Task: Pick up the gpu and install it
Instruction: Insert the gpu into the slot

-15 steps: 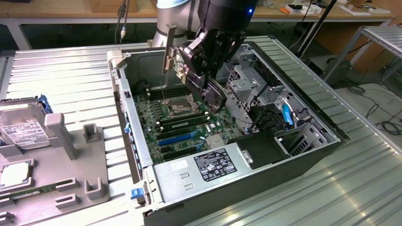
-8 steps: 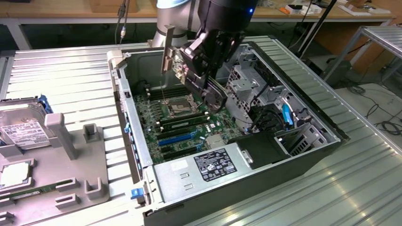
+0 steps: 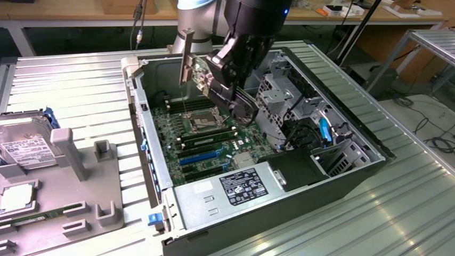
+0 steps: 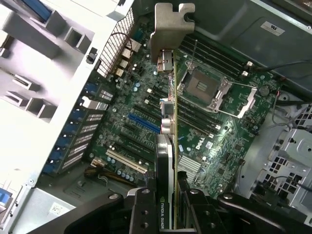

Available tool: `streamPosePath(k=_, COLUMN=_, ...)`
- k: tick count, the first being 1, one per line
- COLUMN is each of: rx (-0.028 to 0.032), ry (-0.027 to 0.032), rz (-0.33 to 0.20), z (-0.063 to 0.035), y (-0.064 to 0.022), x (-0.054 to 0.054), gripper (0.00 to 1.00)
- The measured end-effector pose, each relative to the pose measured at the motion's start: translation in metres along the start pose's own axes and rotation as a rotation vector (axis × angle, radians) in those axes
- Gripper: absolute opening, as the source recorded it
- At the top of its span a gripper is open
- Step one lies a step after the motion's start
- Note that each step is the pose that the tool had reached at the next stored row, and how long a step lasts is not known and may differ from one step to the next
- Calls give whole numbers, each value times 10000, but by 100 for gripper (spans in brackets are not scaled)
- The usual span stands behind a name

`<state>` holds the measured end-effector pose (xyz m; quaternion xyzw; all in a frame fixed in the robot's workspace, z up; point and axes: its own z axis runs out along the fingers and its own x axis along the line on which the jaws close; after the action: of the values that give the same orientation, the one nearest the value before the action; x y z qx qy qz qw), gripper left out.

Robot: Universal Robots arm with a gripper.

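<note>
Holds the gpu (image 3: 201, 74) in the gripper (image 3: 233, 95), jaws pinched on the card's two flat faces, one finger to each side. Carries it in the air, over the motherboard (image 3: 213, 160) and within the open top of the computer case (image 3: 355, 160). On the exterior view's clock face, places the card at about twelve o'clock from the CPU socket (image 3: 201, 121), with the silvery bracket raised toward eleven and the clamped end dropping toward five.

From the wrist, looks along the gpu (image 4: 165, 151) edge-on, straight out from between the fingers (image 4: 141, 209) of the gripper (image 4: 168, 207). Presses one finger against the black labelled face and the other against the flat green board back. Grips the end opposite the bracket.

Not yet seated in any slot. Leaves the blue slot (image 3: 202, 157) uncovered at six o'clock from the socket, beyond a green memory stick (image 3: 210, 137). At nine o'clock from the case, well apart, finds a hard drive (image 3: 21, 146) resting on a grey fixture (image 3: 78, 160).
</note>
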<state>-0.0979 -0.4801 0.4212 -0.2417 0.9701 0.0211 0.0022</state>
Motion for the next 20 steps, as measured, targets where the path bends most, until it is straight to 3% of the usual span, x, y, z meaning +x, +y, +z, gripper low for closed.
streamPosePath(k=20, rx=-27, ry=74, rz=-1864, z=0, y=-3, x=-6, gripper=27)
